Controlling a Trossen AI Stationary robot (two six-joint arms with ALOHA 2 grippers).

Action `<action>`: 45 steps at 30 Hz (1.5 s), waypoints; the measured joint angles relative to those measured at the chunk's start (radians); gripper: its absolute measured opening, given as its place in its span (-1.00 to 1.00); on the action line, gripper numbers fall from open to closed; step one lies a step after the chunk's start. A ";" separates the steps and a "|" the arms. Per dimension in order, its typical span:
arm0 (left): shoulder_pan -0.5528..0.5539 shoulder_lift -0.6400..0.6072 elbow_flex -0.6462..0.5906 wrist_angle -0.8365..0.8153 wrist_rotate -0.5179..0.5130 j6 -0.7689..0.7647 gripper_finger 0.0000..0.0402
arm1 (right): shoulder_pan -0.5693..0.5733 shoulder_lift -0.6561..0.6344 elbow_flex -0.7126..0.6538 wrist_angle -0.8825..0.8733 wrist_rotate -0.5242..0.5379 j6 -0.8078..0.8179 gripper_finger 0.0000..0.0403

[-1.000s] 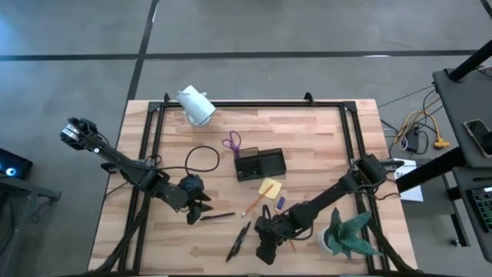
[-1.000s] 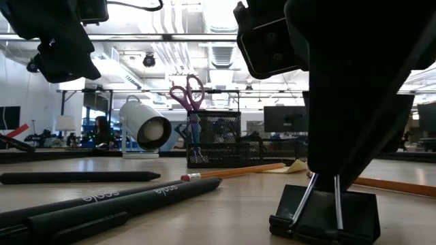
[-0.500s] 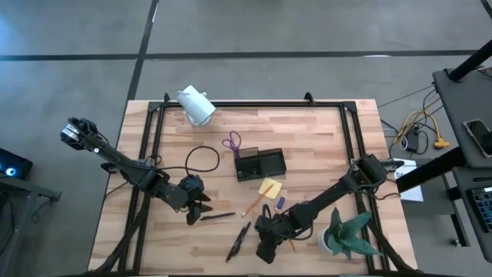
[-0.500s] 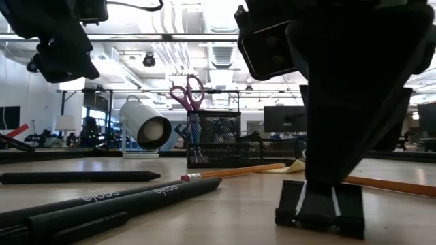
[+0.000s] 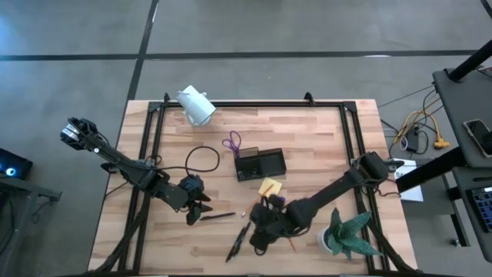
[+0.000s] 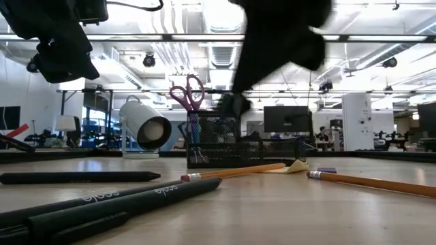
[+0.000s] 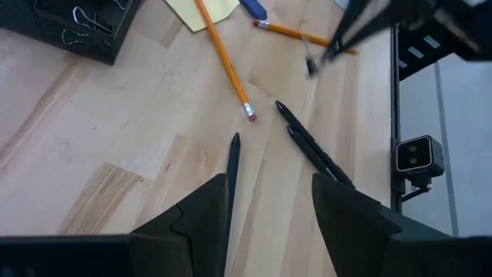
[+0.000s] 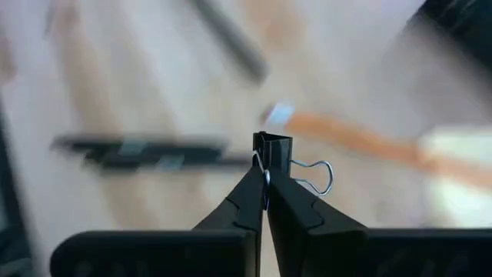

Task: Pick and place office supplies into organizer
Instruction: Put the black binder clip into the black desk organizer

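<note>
Black binder clip (image 8: pixel 273 150) was pinched by only its wire handle in your shut right claw (image 8: pixel 265 185), lifted off the desk (image 5: pixel 307 146); it could swing loose. Left claw (image 7: pixel 269 200) hung open.

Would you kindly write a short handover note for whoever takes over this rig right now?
Right pincer: shut on a black binder clip, lifted off the table.
Left pincer: open, empty, hovering over a black pen.
Organizer: purple scissors standing in it; binder clips already in it too.
Left on the table: three black pens, two pencils, yellow sticky pad, small purple piece.
Next: probably carry the clip to the organizer.
</note>
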 joint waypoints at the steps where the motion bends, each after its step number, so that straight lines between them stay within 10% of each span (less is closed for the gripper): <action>1: 0.000 0.000 0.000 0.000 0.000 0.004 -0.14 | -0.010 0.000 0.021 -0.024 0.037 -0.023 -0.96; 6: 0.000 0.000 0.008 0.020 -0.003 0.020 -0.14 | -0.118 0.002 0.074 -0.123 0.154 -0.126 -0.96; 19: 0.019 0.000 0.002 0.049 -0.128 0.024 -0.14 | -0.395 0.010 0.063 -0.161 -0.052 -0.202 -0.96; 45: 0.106 -0.001 0.003 0.050 -0.127 0.078 -0.14 | -0.447 0.087 0.055 -0.061 -0.145 -0.148 -0.90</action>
